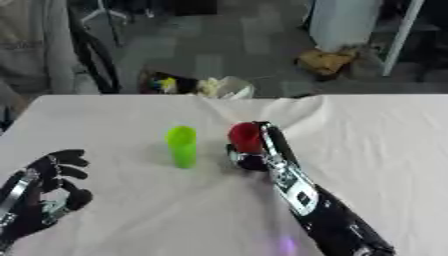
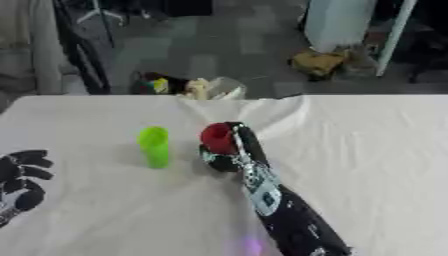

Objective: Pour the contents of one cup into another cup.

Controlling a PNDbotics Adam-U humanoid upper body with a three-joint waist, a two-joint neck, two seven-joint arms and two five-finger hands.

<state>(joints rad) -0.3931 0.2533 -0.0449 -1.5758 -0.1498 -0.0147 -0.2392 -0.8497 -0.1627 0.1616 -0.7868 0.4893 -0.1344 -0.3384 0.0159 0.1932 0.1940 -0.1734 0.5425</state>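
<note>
On the table [image 1: 131, 215], on a soft white cloth with a few folds near the far edge, stand two cups. The green cup [image 1: 182, 146] is tall and thin, smooth like plastic, and bright. It stands straight up near the middle of the table, its long side running up and down and its open mouth facing the ceiling. Just to its right, with a gap between them, is the red cup [image 1: 246, 137]. It is round and shiny, and it looks upright too, though the fingers hide its lower part.

The right hand [image 1: 255, 156] is black with silver bits, hard and jointed like a machine. Its fingers are curled round the red cup from the right side and from below. The long dark arm runs back to the lower right corner.

The left hand [image 1: 45, 195] hovers at the left side of the table, well apart from both cups. Its black fingers are bent a little and spread, holding nothing.

The left eye view shows most of this left hand with its palm. The right eye view shows its fingers and thumb at the edge. Both cups sit further left in the right eye view.
</note>
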